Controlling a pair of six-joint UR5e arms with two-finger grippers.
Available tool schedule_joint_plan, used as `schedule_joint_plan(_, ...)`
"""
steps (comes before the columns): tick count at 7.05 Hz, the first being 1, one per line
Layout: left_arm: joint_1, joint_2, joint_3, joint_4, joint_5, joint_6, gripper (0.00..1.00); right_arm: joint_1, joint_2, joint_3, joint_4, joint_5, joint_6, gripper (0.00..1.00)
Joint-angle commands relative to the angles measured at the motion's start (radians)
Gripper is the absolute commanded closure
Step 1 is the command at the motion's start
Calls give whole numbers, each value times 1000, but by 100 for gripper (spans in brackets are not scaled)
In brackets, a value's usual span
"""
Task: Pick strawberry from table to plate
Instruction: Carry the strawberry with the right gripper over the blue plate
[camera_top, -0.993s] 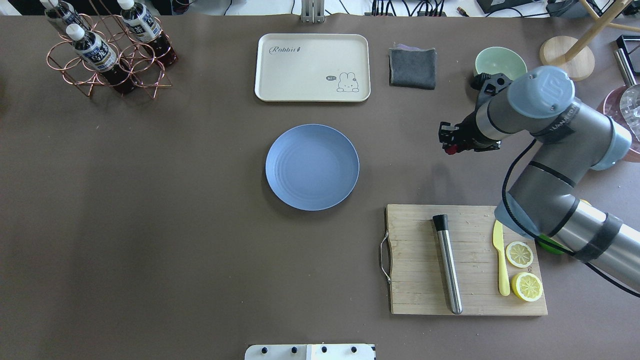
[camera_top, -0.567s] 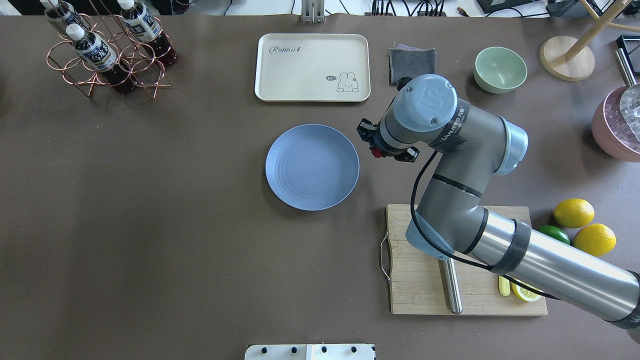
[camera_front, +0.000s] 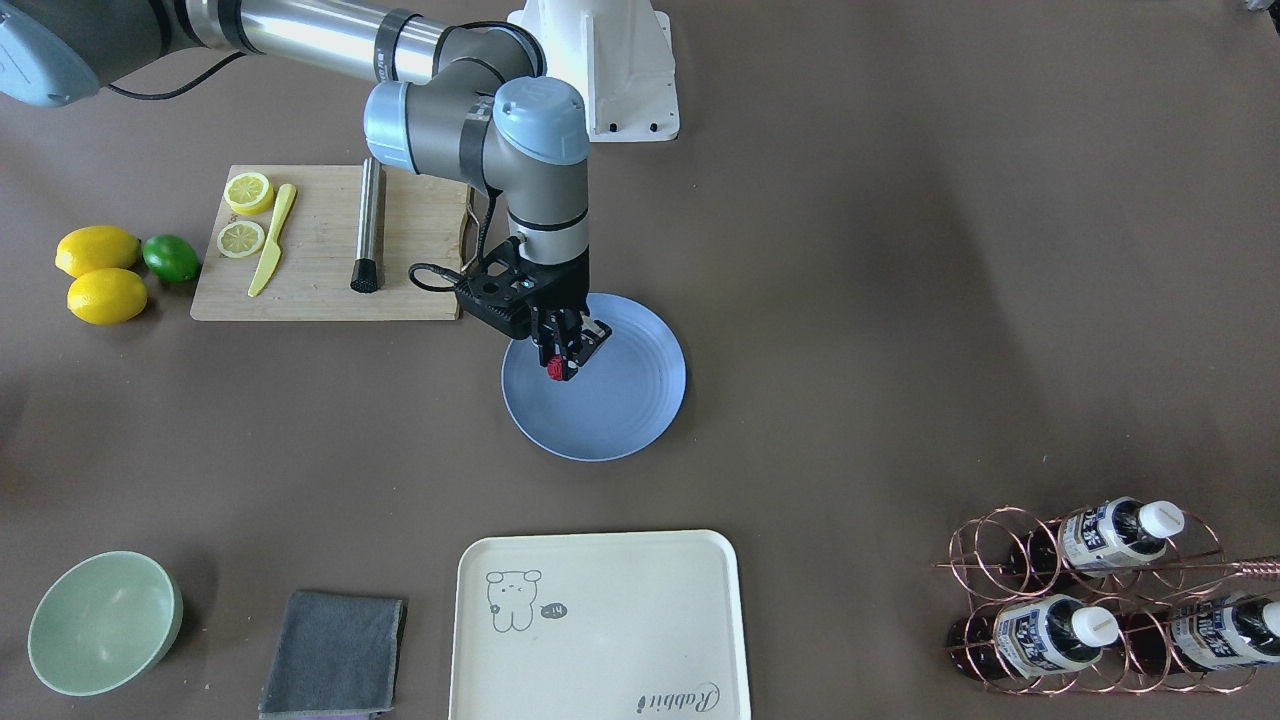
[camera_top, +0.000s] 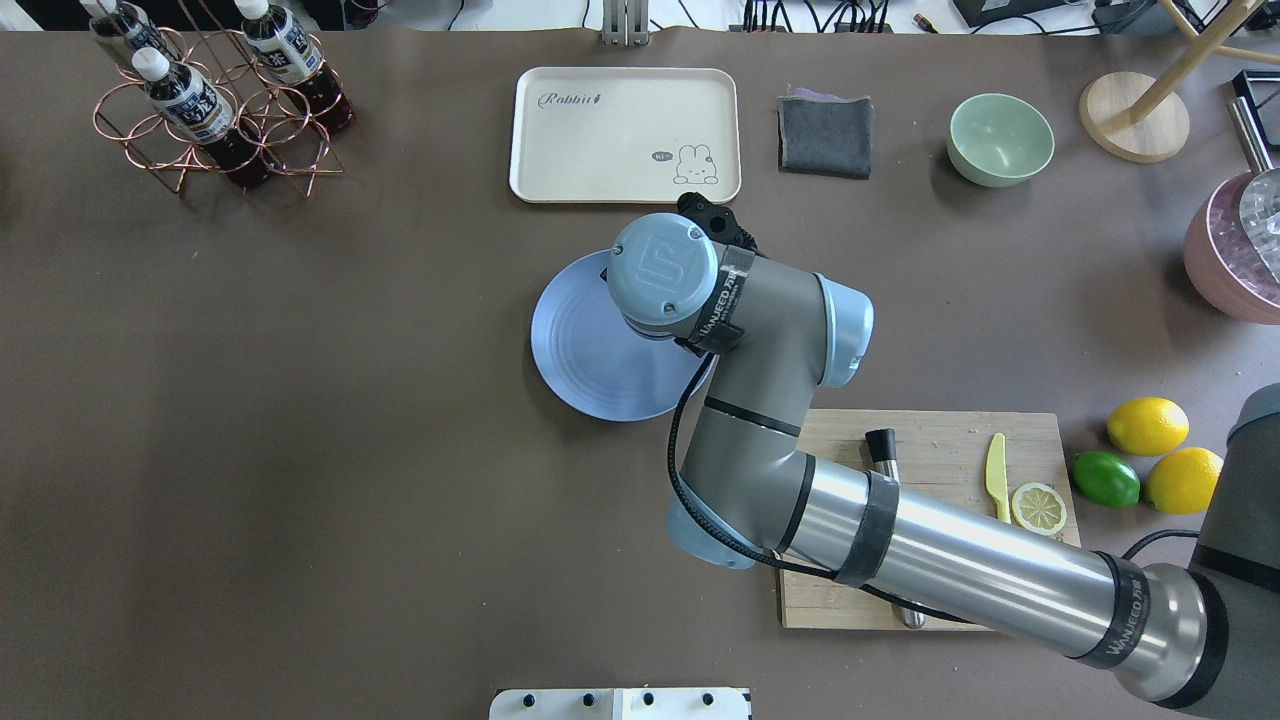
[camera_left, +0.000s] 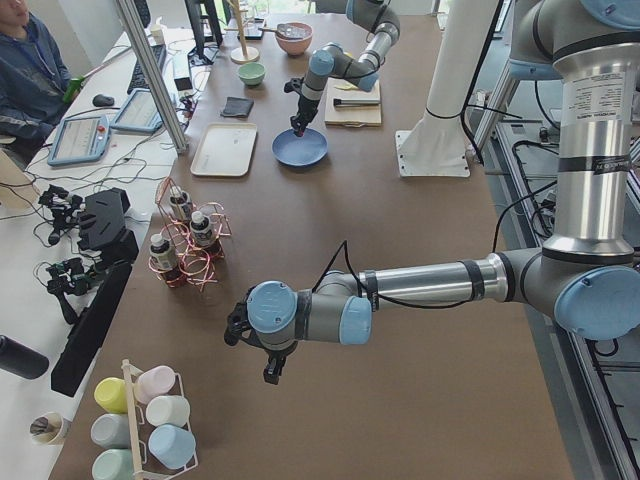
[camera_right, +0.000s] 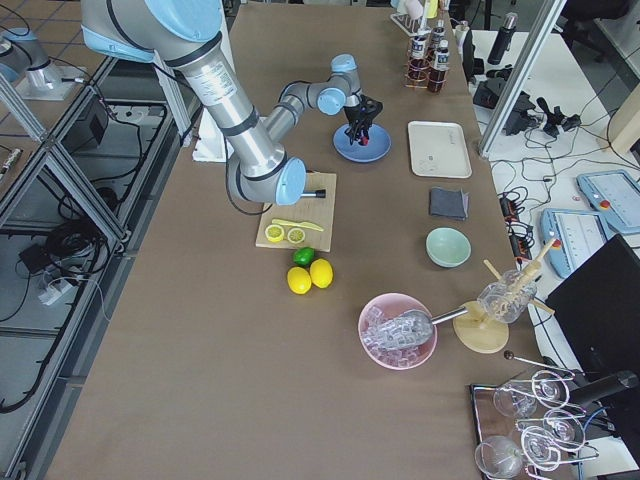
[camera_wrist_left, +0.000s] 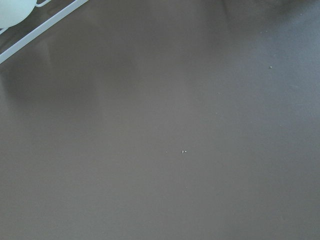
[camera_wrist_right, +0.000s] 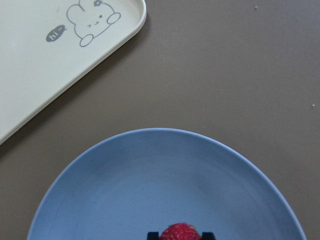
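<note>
A small red strawberry (camera_front: 555, 373) sits pinched between the fingertips of my right gripper (camera_front: 563, 362), which is shut on it. The gripper hangs over the near-robot side of the round light-blue plate (camera_front: 625, 410) on the brown table (camera_front: 900, 300). The right wrist view shows the strawberry (camera_wrist_right: 178, 231) at the bottom edge, just above the plate (camera_wrist_right: 170, 175). From overhead, the right arm's wrist covers the gripper and part of the plate (camera_top: 580, 350). My left gripper (camera_left: 270, 368) shows only in the exterior left view, high over bare table; I cannot tell whether it is open or shut.
A cream tray (camera_top: 625, 135), a grey cloth (camera_top: 825, 135) and a green bowl (camera_top: 1000, 138) lie beyond the plate. A cutting board (camera_top: 940, 440) with a knife, lemon slice and metal rod is at the right, by lemons (camera_top: 1147, 425). A bottle rack (camera_top: 215, 110) stands far left.
My right arm has swung left from near the green bowl to over the plate, carrying the strawberry in its shut gripper.
</note>
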Motion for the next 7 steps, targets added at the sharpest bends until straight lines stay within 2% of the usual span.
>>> schedule_joint_plan(1,1,3,-1,-1,-1,1,1,-51,20,-30,2,-53,33,100)
schedule_joint_plan(2,1,2,0,1,-1,0,1,-76,16,-31,7,-103,39,100)
schedule_joint_plan(4,3,2,-1,-1,-1,0,1,-87,5,-34,47,-113,56,100)
schedule_joint_plan(6,3,2,2,-1,-1,0,1,-85,5,-43,61,-145,76,43)
schedule_joint_plan(7,3,3,2,-1,-1,0,1,-81,6,-43,67,-144,70,25)
